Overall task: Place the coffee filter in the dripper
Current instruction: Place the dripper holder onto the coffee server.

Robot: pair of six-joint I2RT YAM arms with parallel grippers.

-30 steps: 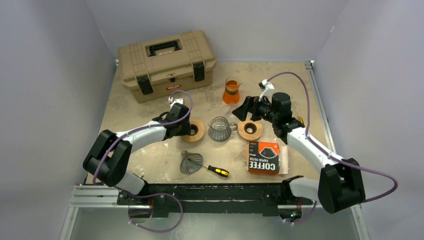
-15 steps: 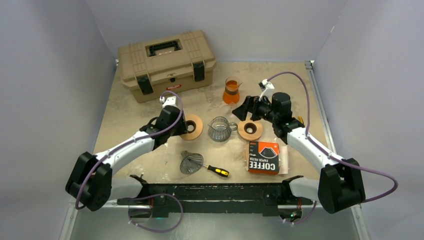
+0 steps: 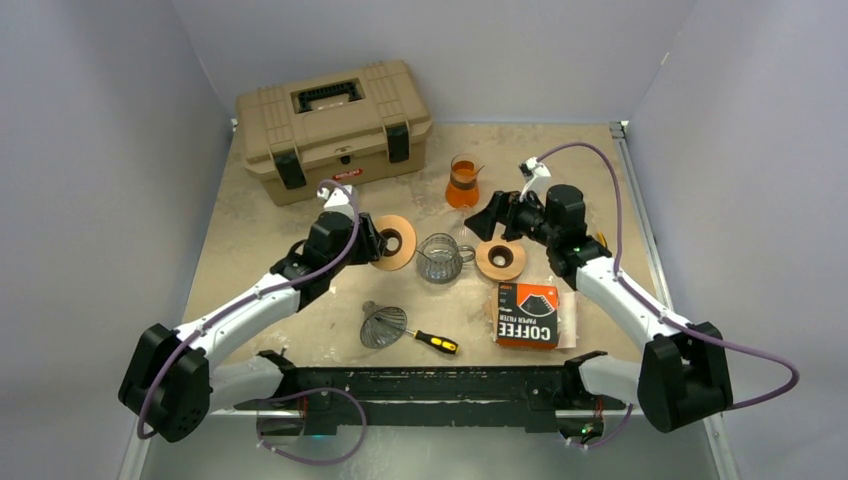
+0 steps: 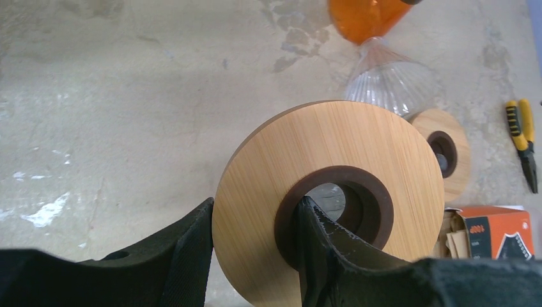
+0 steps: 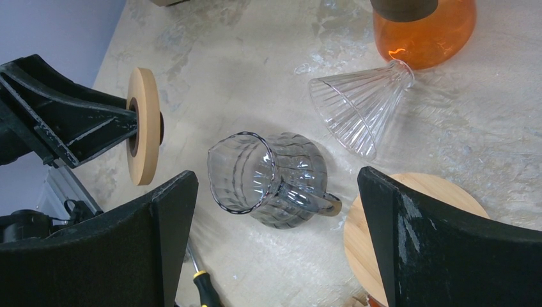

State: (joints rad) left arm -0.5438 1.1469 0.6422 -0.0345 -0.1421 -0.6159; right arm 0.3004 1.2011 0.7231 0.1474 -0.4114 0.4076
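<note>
Beige table (image 3: 260,210), prob. stained; grey walls (image 3: 100,120); filter box (image 3: 527,314).

Filter box (image 3: 527,314) right of screwdriver (image 3: 436,342)

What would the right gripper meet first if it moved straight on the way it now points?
Probably the glass jug, which sits centred ahead of the open right gripper; how far away it is remains unclear.

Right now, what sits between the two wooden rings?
A ribbed glass pitcher stands between the held ring and the flat ring, clearest in the top view.
</note>
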